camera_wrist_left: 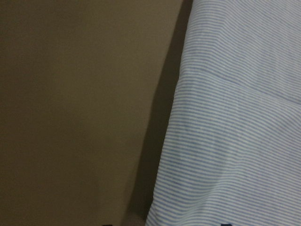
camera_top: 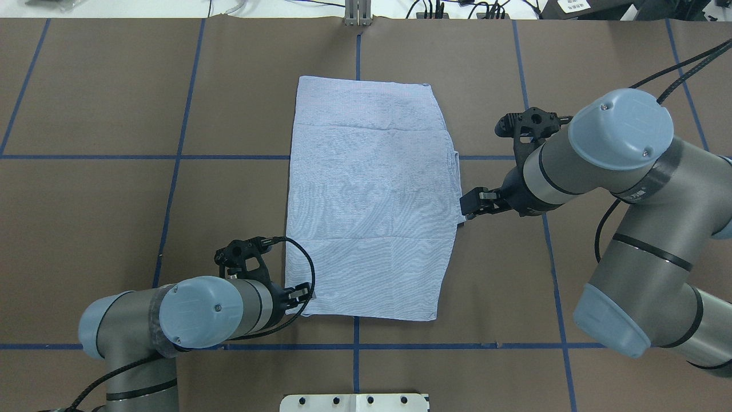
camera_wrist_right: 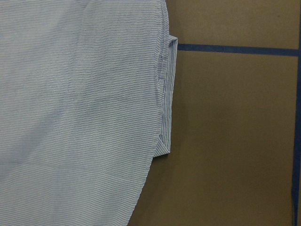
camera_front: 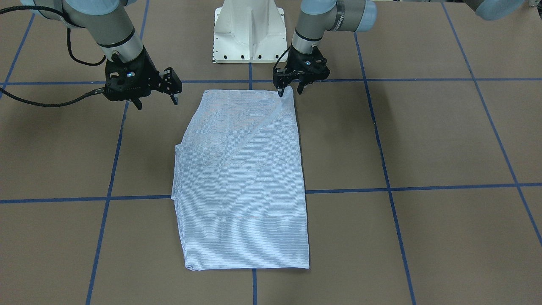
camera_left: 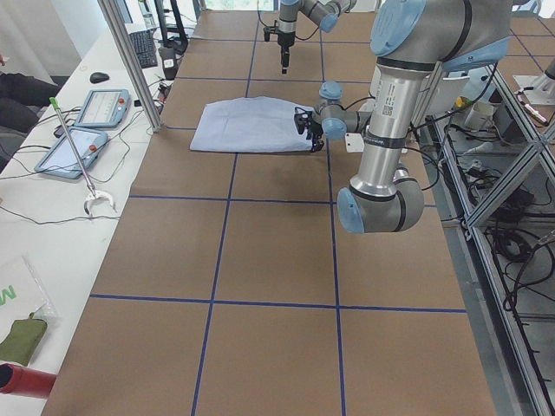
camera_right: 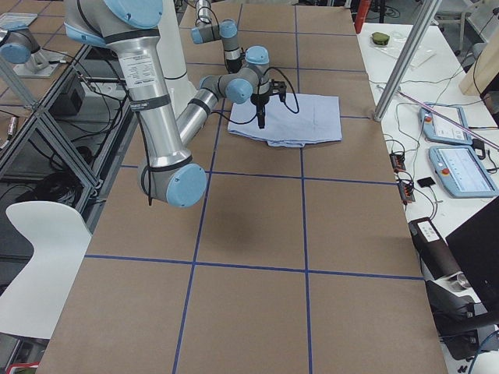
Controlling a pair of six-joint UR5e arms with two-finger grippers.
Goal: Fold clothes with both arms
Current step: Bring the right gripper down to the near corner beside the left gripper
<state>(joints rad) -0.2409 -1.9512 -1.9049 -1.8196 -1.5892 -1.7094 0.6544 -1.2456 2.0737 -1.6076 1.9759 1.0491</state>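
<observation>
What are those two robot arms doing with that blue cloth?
They're folding a striped light-blue shirt. It already lies flat on the brown table as a tidy rectangle. The left gripper is down at the shirt corner nearest the robot, with its jaws apart on either side of the corner tip. The right gripper is open too, beside the opposite long edge and apart from the cloth. Neither one is pinching the shirt.

We see a brown table (camera_top: 86, 229) gridded with blue tape lines (camera_top: 229, 157). A folded light-blue striped shirt (camera_top: 366, 200) lies flat on it, about midway between the table's ends. Its long side runs from the robot-side edge toward the far edge and reaches neither. A white pedestal base (camera_front: 249, 34) sits at the robot-side edge, apart from the shirt.
</observation>
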